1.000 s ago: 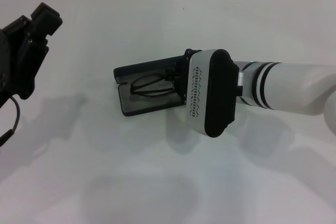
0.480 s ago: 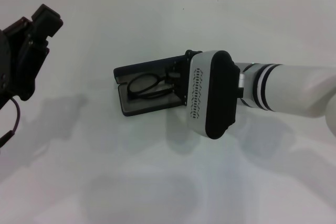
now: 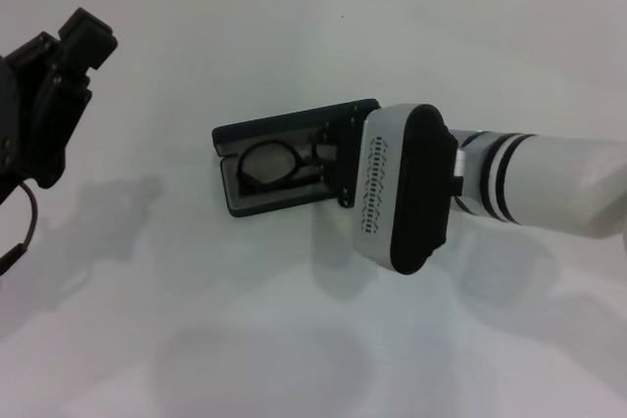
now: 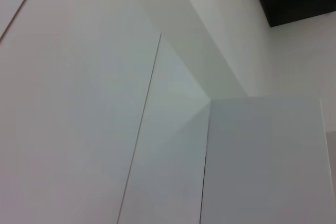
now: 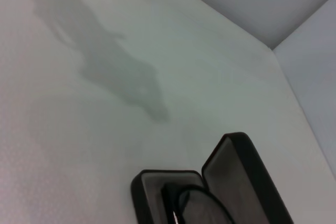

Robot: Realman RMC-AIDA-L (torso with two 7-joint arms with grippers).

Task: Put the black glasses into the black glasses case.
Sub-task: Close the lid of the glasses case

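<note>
The black glasses case [image 3: 257, 128] lies open at the middle of the white table, lid up on the far side. The black glasses [image 3: 269, 163] lie inside it on the grey lining, one round lens showing. My right gripper [image 3: 329, 158] is at the case's right end, over the glasses' right part, and its white wrist hides that end. In the right wrist view the open case [image 5: 239, 177] and the glasses [image 5: 202, 205] show at the lower edge. My left gripper [image 3: 82, 32] is raised at the far left, away from the case.
The white table [image 3: 294, 320] spreads around the case, with a wall seam along its far edge. The left wrist view shows only white wall panels [image 4: 105, 103] and a dark corner.
The right gripper has drawn back to the right and a little towards me. The glasses have sunk from a tilted stance to lie flatter in the case. The left arm has not moved.
</note>
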